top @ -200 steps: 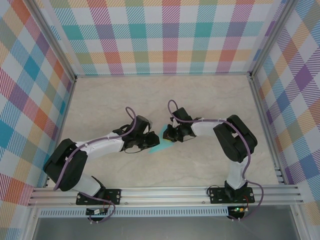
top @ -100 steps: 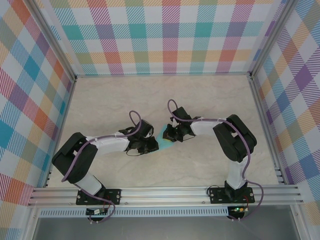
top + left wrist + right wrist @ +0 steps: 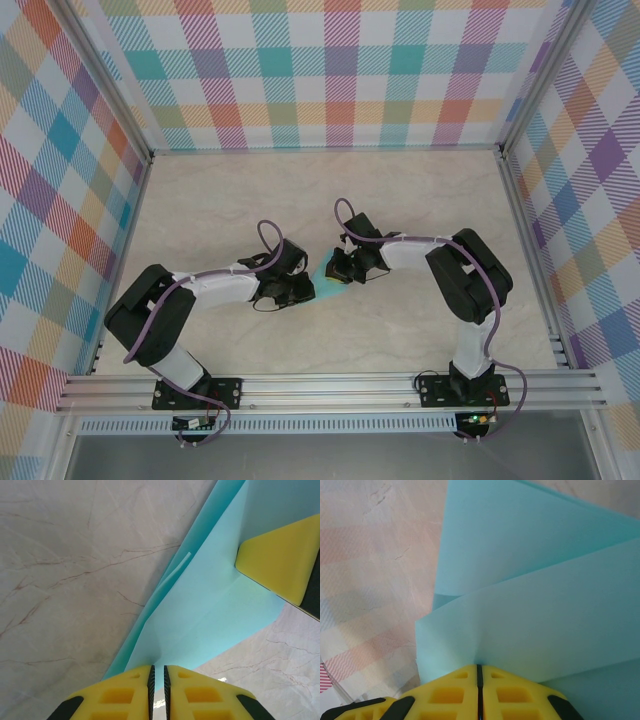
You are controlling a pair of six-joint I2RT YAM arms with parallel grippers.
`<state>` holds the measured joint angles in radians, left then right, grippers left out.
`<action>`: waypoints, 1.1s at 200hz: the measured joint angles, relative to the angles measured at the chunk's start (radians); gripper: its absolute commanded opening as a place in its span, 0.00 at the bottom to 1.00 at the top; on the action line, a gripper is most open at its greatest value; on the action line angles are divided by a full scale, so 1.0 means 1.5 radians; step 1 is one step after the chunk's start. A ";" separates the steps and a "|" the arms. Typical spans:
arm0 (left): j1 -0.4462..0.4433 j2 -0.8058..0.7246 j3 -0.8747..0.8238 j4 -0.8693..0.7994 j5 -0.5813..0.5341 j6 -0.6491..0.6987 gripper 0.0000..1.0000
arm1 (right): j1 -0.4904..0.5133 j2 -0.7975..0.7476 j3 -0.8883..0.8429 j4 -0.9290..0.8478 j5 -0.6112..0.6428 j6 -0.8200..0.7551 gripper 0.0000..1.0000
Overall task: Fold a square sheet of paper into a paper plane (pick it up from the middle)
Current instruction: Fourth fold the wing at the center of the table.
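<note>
turquoise paper [image 3: 322, 273], creased into long flaps, is at the middle of the table [image 3: 400, 330]. left claw [image 3: 158, 672] is slightly open at one edge and right claw [image 3: 479, 669] pinches tight on the paper. it looks half folded. next, a flap needs pressing flat along its crease. from above, the arms hide its whole shape.

Left arm [image 3: 215, 290], right arm [image 3: 440, 255]: white links, black joints, purple cables [image 3: 262, 232]; yellow tool fingers [image 3: 120, 696], black-edged.

Creased, layered turquoise paper plane [image 3: 322, 273]
</note>
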<state>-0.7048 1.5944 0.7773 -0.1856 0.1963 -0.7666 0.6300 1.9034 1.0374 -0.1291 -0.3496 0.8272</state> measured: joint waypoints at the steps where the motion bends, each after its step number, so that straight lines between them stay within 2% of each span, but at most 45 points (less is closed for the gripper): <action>1: 0.000 0.000 0.000 0.000 0.000 0.000 0.16 | 0.000 0.000 0.000 0.000 0.000 0.000 0.08; 103: 0.000 -0.014 0.000 0.033 0.025 0.000 0.15 | 0.000 0.000 0.001 -0.002 0.001 0.000 0.08; 220: 0.000 -0.003 0.000 0.018 0.013 0.000 0.14 | 0.000 0.003 0.006 -0.008 0.000 0.000 0.08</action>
<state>-0.7048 1.5894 0.7769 -0.1593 0.2157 -0.7662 0.6304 1.9079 1.0462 -0.1417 -0.3492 0.8276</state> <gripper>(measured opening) 0.145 0.085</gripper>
